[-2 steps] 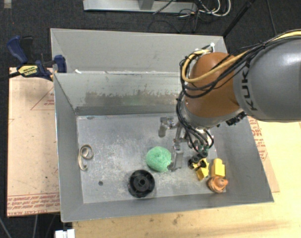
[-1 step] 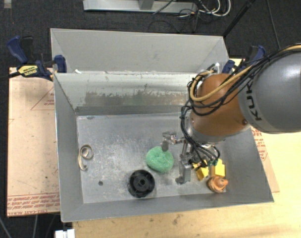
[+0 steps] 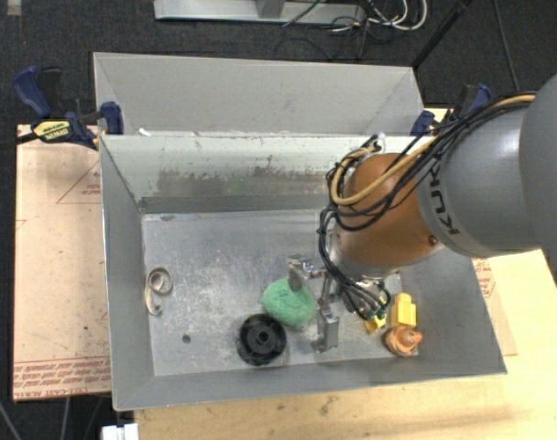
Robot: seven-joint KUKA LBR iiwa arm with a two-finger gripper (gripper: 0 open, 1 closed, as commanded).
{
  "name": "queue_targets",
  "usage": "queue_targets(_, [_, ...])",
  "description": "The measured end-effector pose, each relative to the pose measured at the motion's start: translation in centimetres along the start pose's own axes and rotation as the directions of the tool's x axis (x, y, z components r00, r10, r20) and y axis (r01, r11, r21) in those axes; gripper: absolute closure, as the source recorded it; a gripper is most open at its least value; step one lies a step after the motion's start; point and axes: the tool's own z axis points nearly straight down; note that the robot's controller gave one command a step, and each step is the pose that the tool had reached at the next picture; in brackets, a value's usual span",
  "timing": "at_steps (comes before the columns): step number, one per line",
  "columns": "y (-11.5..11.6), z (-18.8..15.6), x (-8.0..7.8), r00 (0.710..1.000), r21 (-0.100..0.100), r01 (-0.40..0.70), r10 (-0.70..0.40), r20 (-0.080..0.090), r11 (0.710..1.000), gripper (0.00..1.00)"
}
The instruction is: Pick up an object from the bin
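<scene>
Near front centre of bin (image 3: 214, 246): gripper (image 3: 314, 301) low, fingers spread wide astride right edge of soft green lump (image 3: 286, 302). Black ribbed disc (image 3: 260, 340) close at 8 o'clock. Yellow block (image 3: 405, 311) and orange knob (image 3: 402, 341) at 3 to 4 o'clock. Metal ring (image 3: 158, 283) far off at 9. Scuffed grey metal floor.

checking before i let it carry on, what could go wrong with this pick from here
1. The gripper sits at the right edge of the green soft lump, not centred over it. Closing may pinch only the rim or push the lump aside.
2. The black round part lies close by the lump, so a shoved lump could knock it.
3. The wrist's cables hang just beside the yellow piece and might snag it.
</scene>
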Motion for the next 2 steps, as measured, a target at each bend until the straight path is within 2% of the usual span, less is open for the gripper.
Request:
queue_targets(1, [4.0,1.1,-0.3,0.995,0.0,-0.099,0.099,0.005,0.995,0.0])
queue_targets(2, [7.2,1.4,0.0,0.999,0.0,0.032,-0.032,0.007,0.999,0.0])
